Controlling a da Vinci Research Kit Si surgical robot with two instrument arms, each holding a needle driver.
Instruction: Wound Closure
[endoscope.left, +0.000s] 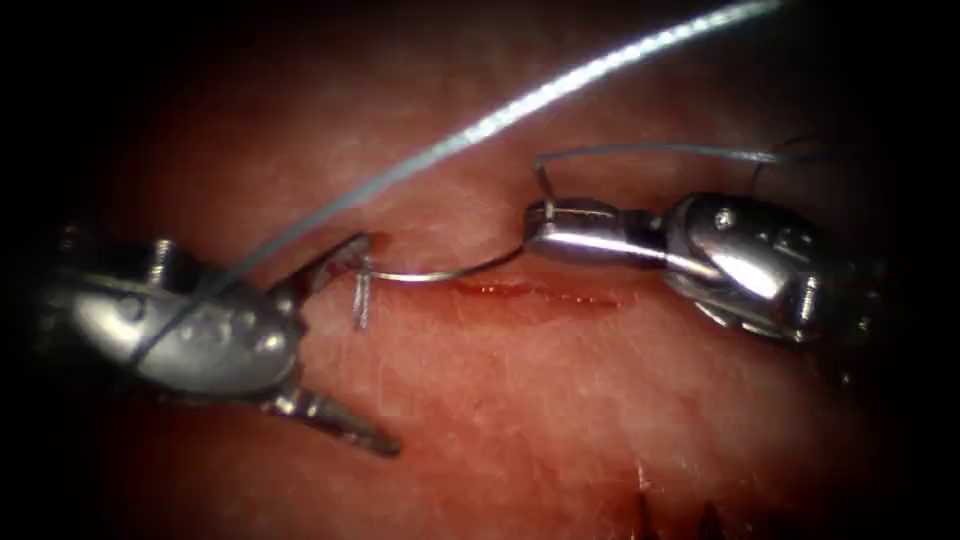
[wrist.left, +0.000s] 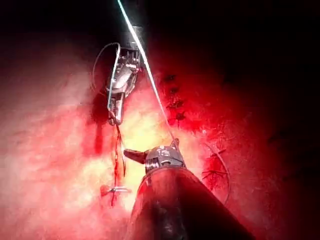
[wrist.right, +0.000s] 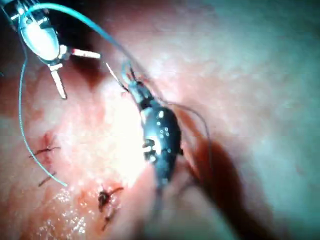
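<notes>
Bright middle, black rim all round.
In the endoscope view, light falls from the front on the tissue and fades to black at every edge. Glare sits on the thread and on the right tool, closed on the needle. The left tool, jaws spread, lies dimmer and casts a shadow below itself.

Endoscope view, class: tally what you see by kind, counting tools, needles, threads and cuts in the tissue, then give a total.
Tools: 2, the left tool with jaws open and holding nothing, the right tool shut on the needle's end
Needles: 1, the needle, lying over the cut
Threads: 1, the thread
Cuts: 1, the cut
Total: 5
</notes>
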